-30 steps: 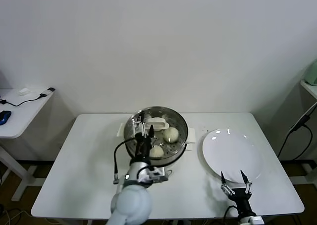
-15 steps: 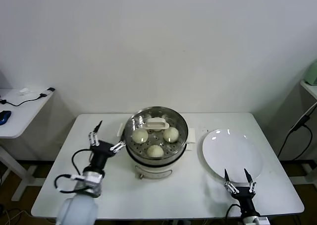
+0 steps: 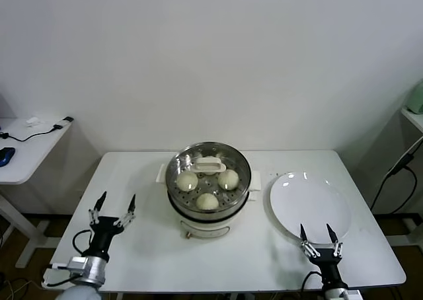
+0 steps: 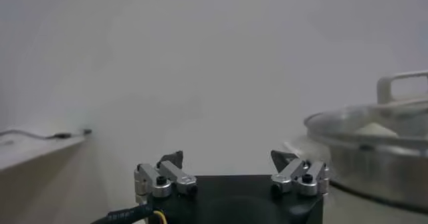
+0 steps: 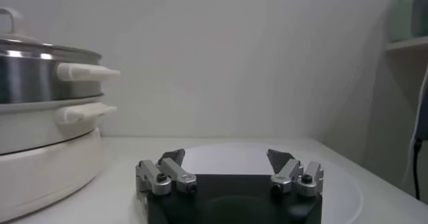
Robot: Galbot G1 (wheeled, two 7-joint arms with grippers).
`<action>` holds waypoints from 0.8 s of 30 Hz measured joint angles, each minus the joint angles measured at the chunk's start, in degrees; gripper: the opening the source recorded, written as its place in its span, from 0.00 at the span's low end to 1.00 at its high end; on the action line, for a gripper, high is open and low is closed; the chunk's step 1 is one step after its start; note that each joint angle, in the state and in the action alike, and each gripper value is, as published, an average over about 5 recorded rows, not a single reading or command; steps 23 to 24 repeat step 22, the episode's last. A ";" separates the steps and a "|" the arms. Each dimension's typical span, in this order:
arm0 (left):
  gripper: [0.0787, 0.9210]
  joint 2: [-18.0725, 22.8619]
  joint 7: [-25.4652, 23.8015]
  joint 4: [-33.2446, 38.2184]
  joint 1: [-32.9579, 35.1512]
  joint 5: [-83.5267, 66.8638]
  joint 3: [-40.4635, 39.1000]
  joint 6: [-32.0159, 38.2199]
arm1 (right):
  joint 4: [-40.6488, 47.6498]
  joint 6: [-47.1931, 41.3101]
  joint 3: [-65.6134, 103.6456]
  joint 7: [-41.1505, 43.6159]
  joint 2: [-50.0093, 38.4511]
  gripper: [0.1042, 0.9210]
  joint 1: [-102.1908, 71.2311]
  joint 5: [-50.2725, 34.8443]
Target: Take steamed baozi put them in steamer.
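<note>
The steel steamer [image 3: 173, 181] stands on its white cooker base at the table's middle. Inside it lie three cream baozi [image 3: 187, 180], [image 3: 228, 178], [image 3: 207, 201], and a clear lid with a white handle covers the basket; a fourth baozi does not show. My left gripper [image 3: 113, 207] is open and empty near the table's front left, well apart from the steamer. It also shows open in the left wrist view [image 4: 227, 158], with the steamer [image 4: 374, 145] off to one side. My right gripper [image 3: 316, 233] is open and empty at the front edge of the white plate [image 3: 310, 204].
The white plate is bare; in the right wrist view it [image 5: 334, 172] lies just beyond the open gripper [image 5: 226, 157], with the steamer [image 5: 40, 78] beside it. A side table [image 3: 26, 148] with cables stands far left.
My left gripper has drawn back from over the steamer, leftward and toward the table's front left corner. The right gripper has barely moved.
</note>
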State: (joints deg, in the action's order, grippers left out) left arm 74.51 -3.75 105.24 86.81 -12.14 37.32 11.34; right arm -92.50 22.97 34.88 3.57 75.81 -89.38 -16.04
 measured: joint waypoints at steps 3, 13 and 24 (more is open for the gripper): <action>0.88 -0.08 -0.22 -1.47 0.72 -1.16 0.15 1.95 | 0.00 -0.17 0.04 0.24 -0.03 0.88 0.00 -0.44; 0.88 -0.07 -0.57 -4.63 2.07 -2.26 -0.35 6.19 | 0.04 -0.23 0.00 0.54 0.06 0.88 -0.01 -0.98; 0.88 0.02 -0.51 -5.73 2.50 -2.30 -0.45 7.76 | -0.07 -0.09 -0.01 0.62 0.09 0.88 -0.25 -1.09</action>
